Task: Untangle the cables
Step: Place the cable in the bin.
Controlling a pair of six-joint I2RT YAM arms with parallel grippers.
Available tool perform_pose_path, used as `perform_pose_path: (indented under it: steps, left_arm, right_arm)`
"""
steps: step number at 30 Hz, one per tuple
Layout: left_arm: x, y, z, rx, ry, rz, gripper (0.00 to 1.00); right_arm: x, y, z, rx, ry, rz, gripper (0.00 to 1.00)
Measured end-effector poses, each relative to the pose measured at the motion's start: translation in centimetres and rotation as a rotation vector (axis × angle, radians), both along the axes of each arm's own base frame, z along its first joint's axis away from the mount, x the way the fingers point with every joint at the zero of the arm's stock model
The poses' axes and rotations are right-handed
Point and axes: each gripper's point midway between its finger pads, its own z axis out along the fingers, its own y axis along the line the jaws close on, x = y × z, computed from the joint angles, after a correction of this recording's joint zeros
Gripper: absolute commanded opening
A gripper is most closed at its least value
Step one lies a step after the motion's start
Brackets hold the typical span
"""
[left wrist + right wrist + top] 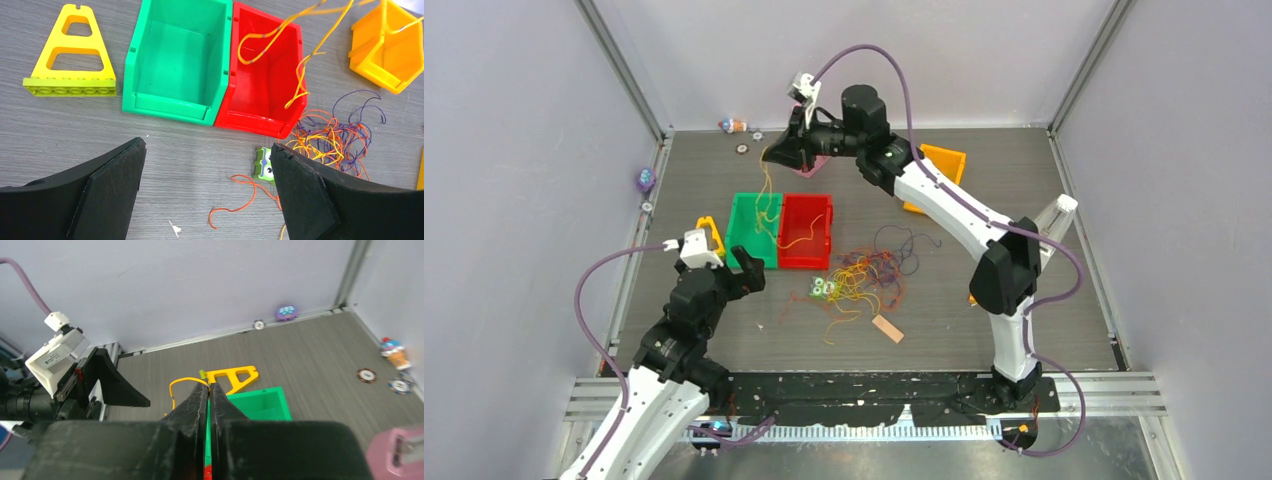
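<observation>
The cables (864,280) lie as a tangle of orange, yellow and dark purple strands on the table, right of the red bin; in the left wrist view the cables (330,140) sit just beyond my right fingertip. A single yellow cable (767,195) hangs from my right gripper (774,155), which is raised over the far side of the bins and shut on it. In the right wrist view that yellow cable (182,382) loops out from the right gripper (210,386). My left gripper (749,270) hovers wide open and holds nothing; between its fingers (207,147), on the table below, are a loose orange cable end and part of the green eyed block.
A green bin (740,225) and a red bin (829,235) stand side by side mid-table. An orange bin (939,165) is at the back right. A yellow triangular block (711,235), a green eyed block (824,288), a tan tag (887,329) and a pink object (395,455) lie around.
</observation>
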Motion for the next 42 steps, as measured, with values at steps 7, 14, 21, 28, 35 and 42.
perform_pose_path:
  steps: [7, 14, 21, 28, 35, 42]
  left_arm:
    - [-0.1, 0.6, 0.1, 0.016, -0.017, 0.02, 0.95]
    - [0.0, 0.8, 0.1, 0.021, -0.02, 0.028, 0.95]
    - [0.1, 0.8, 0.1, 0.025, -0.017, 0.034, 0.94]
    - [0.6, 0.4, -0.5, 0.032, 0.005, 0.025, 0.94]
    - [0.9, -0.2, -0.9, 0.028, 0.021, 0.001, 0.93]
    - [1.5, -1.0, -1.3, 0.018, 0.033, -0.022, 0.91]
  right_arm:
    - [0.5, 1.2, -1.7, 0.103, 0.08, 0.158, 0.06]
    - [4.3, -0.6, -4.3, 0.222, 0.208, 0.244, 0.06]
    - [7.1, -3.1, -11.0, 0.162, 0.356, 0.207, 0.06]
    - [8.3, -4.4, -19.5, -0.026, 0.416, 0.061, 0.06]
    - [8.2, -7.2, -25.7, -0.26, 0.393, -0.11, 0.06]
    - [8.2, -7.5, -25.8, -0.428, 0.258, -0.267, 0.06]
